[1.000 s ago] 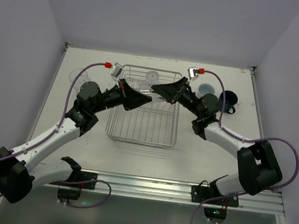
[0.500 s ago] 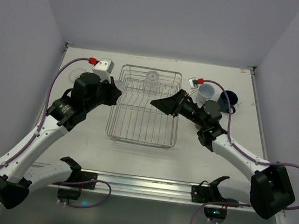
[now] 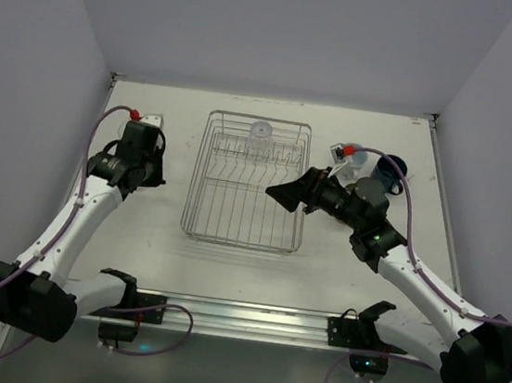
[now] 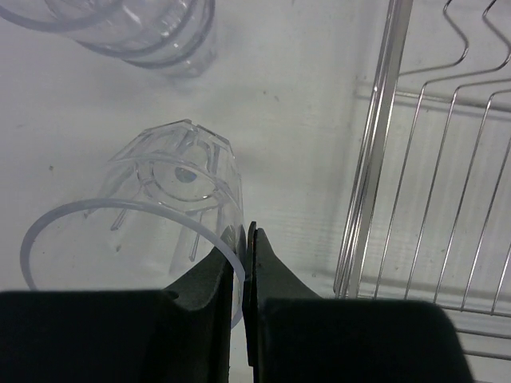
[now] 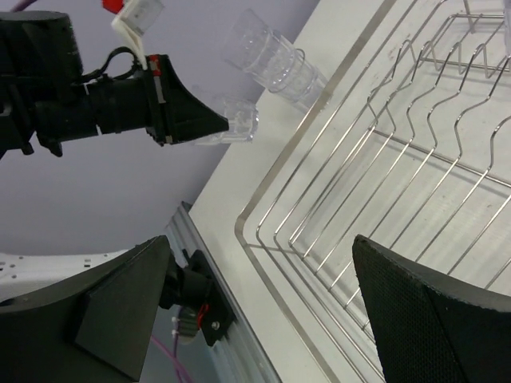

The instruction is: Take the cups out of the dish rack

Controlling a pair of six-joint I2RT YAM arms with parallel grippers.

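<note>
Pinching the rim of a clear ribbed tumbler, the left jaws are pressed tight together, with the lip caught between them on its near right side. The rest of the tumbler reaches away from them, mouth toward the wrist and base away. It's off the dish rack now, just left of its wire side, low over the table. I can't tell if it touches down. A second tumbler lies just beyond it.

Across the way, the right jaws are spread wide over the rack's right side, with only wire between them. One clear cup stands at the rack's far end. A pale blue cup and a dark blue mug sit on the table to the right.
</note>
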